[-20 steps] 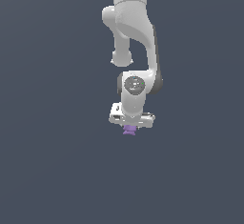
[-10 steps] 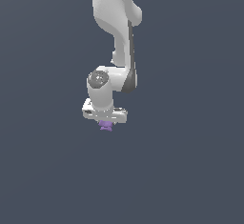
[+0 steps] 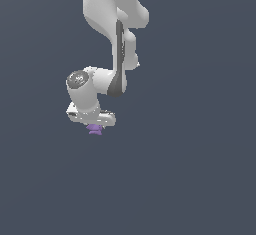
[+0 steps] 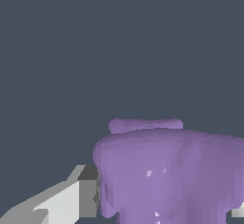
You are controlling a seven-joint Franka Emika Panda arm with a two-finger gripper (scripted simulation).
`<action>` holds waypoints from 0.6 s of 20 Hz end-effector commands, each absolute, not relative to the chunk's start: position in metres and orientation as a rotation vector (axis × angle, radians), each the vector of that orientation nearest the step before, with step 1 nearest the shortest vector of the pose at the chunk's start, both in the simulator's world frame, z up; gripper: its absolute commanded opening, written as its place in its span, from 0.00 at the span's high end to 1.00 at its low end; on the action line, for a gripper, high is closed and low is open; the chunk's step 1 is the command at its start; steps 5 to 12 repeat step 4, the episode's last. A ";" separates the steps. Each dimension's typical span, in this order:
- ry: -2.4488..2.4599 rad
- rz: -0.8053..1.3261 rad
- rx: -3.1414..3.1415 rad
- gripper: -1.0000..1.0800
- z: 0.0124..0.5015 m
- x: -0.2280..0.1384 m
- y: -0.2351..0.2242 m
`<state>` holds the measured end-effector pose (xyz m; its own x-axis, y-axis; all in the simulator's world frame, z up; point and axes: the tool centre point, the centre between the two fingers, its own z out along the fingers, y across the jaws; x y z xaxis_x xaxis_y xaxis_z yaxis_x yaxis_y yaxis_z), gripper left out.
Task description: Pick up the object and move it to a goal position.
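Note:
The object (image 3: 94,129) is a tiny purple lumpy block, hanging just under the white hand of the arm in the exterior view. My gripper (image 3: 94,127) is shut on it, with only the block's lower part showing below the hand. In the wrist view the object (image 4: 167,170) fills much of the picture, a purple lump with a flat ledge on its far side. One grey-tipped finger (image 4: 88,189) presses against its side, and a sliver of the other finger (image 4: 237,212) shows at the picture's edge.
The white arm (image 3: 112,34) comes down from the top of the exterior view and bends toward that view's left at the wrist (image 3: 82,86). Everything around it is a plain dark grey-blue backdrop with no other objects or edges.
The hand, holding the purple block, has travelled toward the exterior view's left, and the arm has leaned that way with it. The grip on the block stays the same.

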<state>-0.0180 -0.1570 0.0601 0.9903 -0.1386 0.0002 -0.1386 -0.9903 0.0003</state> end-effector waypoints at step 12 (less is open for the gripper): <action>-0.215 0.001 3.134 1.00 0.061 -0.018 -0.169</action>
